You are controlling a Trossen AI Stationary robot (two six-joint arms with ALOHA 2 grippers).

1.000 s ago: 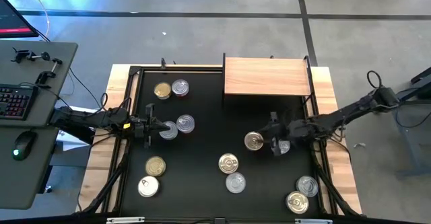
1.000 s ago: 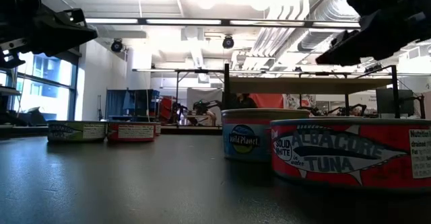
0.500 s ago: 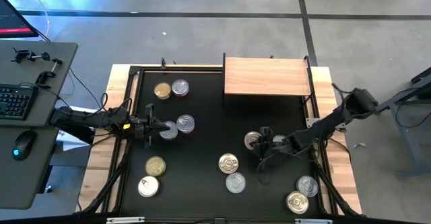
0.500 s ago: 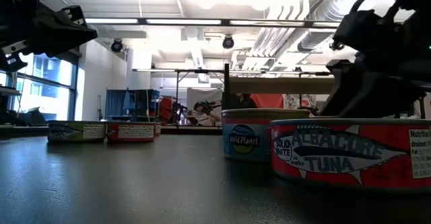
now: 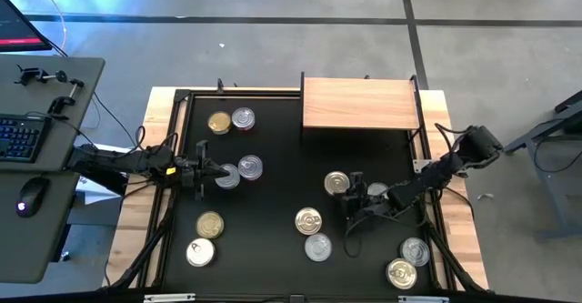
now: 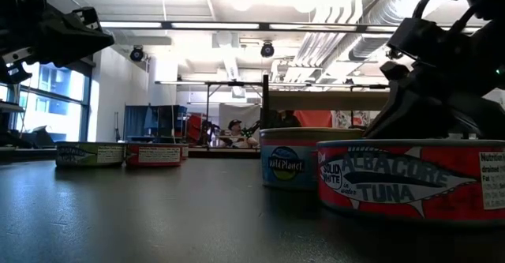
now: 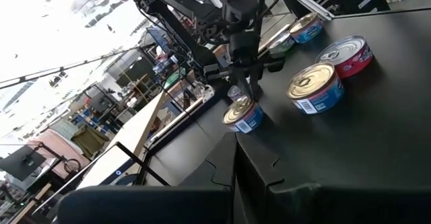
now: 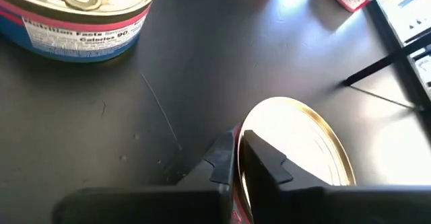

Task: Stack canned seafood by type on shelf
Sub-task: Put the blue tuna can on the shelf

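Tin (image 8: 296, 150) rim pinched by right end effector (image 8: 237, 158), clear only at wrist.

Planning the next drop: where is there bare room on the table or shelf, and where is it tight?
The shelf top is bare. The table is open in a middle strip, between the left gripper with its tins and the gold-topped tin. It is crowded around the right gripper, pinching that tin's rim, and at the near right corner pair.

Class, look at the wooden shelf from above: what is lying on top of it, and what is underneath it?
The shelf top is bare wood; no tins stand on it. Whatever lies underneath is hidden from above by the board itself. The nearest tin sits on the table in front of it.
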